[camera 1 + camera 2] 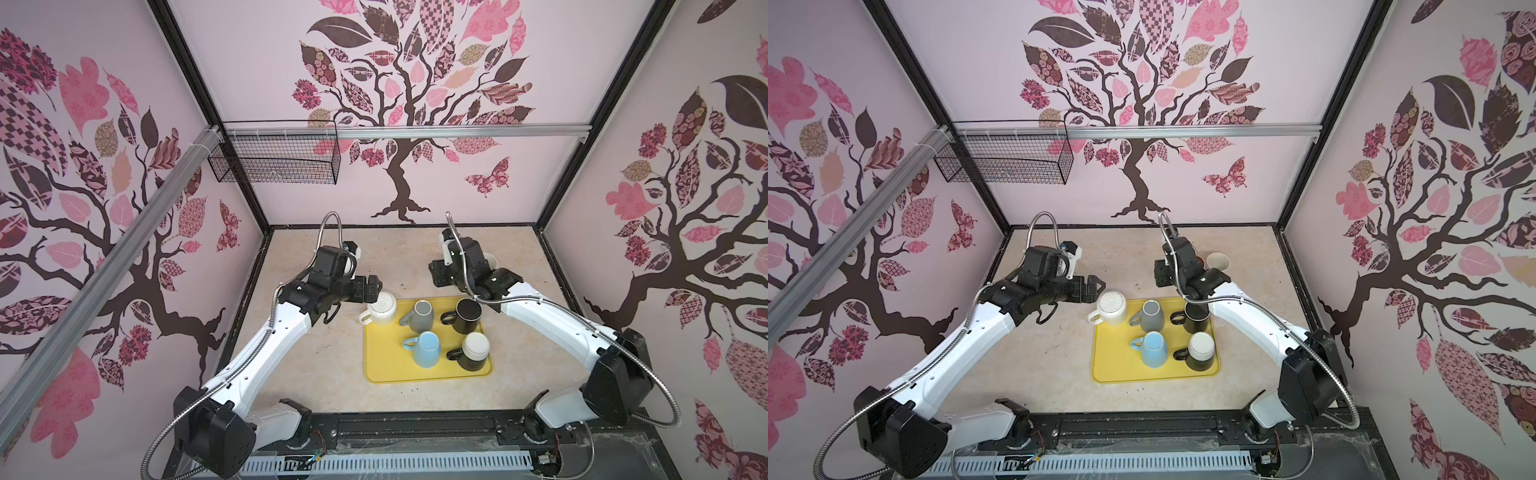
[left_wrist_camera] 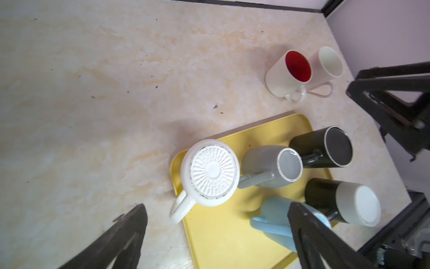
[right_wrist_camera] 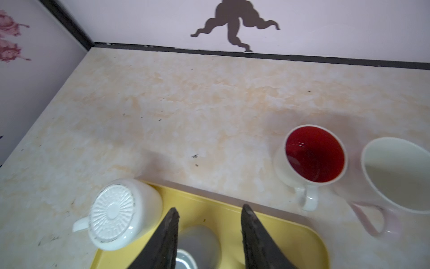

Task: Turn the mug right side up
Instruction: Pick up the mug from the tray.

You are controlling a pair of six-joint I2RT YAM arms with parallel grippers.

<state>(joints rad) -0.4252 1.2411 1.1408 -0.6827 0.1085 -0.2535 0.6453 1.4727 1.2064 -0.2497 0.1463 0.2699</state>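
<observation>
Several mugs stand upside down on the yellow tray (image 1: 386,370). A white mug (image 1: 380,309) with a ribbed base (image 2: 211,172) sits at the tray's far left corner, its handle over the edge. A grey mug (image 1: 419,316), a black mug (image 1: 465,316), a light blue mug (image 1: 426,349) and a black-and-white mug (image 1: 471,351) are beside it. My left gripper (image 1: 376,286) hangs open just left of and above the white mug, nothing between its fingers (image 2: 130,233). My right gripper (image 3: 210,208) is open and empty over the tray's far edge, with the grey mug below it.
Two upright mugs stand on the table behind the tray at the right: a white one with a red inside (image 3: 311,158) and a pale pink one (image 3: 395,174). A wire basket (image 1: 274,156) hangs on the back wall. Walls enclose the table on three sides.
</observation>
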